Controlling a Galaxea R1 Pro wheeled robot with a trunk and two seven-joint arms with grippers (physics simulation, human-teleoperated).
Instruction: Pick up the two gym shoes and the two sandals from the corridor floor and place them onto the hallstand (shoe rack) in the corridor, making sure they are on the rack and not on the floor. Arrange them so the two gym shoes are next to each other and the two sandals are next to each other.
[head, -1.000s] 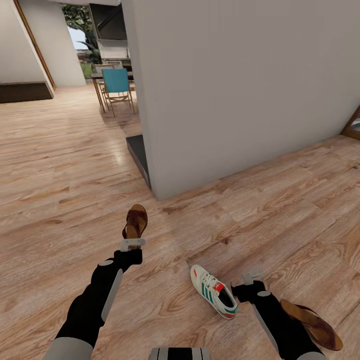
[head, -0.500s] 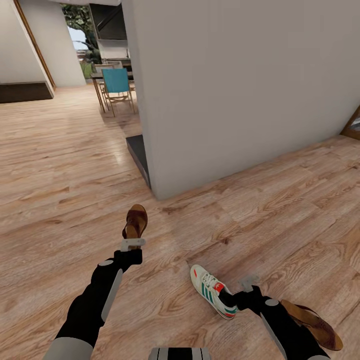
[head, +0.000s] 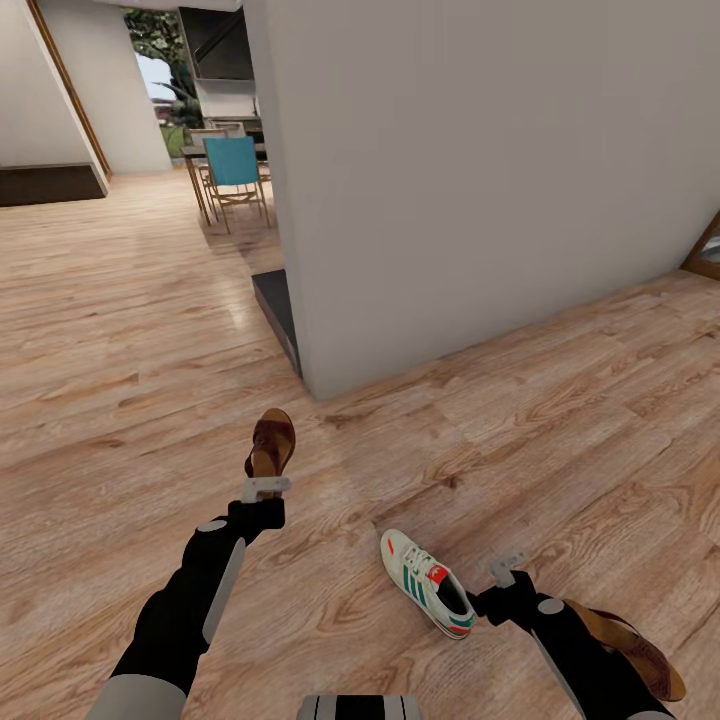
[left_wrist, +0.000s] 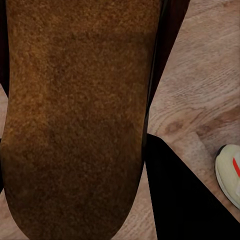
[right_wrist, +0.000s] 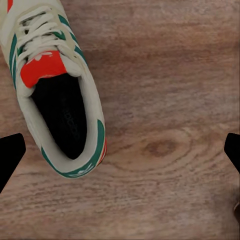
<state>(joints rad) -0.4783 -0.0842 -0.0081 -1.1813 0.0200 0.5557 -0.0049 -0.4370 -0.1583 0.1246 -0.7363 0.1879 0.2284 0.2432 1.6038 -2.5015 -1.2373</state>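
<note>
Wood-plank floor (head: 120, 330), light brown, is bounded ahead by a grey wall (head: 480, 170); a teal chair (head: 233, 165) is seen far off at upper left.

Sandal (head: 271, 445): brown, held in the left jaws (head: 265, 488), its toe pointing away from the robot. In the left wrist view its sole (left_wrist: 75, 115) is seen close up between the fingers, so the left jaws are closed on it.

Sneaker (head: 428, 583): white, green stripes, red-orange tongue, lying on the floor between the arms, toe pointing away and slightly left.

Right jaws (head: 503, 570): positioned just beside the sneaker's heel, on its right. In the right wrist view the sneaker (right_wrist: 55, 85) lies off to one side, and the two dark fingertips (right_wrist: 10, 157) are spread wide with nothing held.

Second sandal (head: 625, 645): on the floor at lower right, partly hidden by the right arm.
</note>
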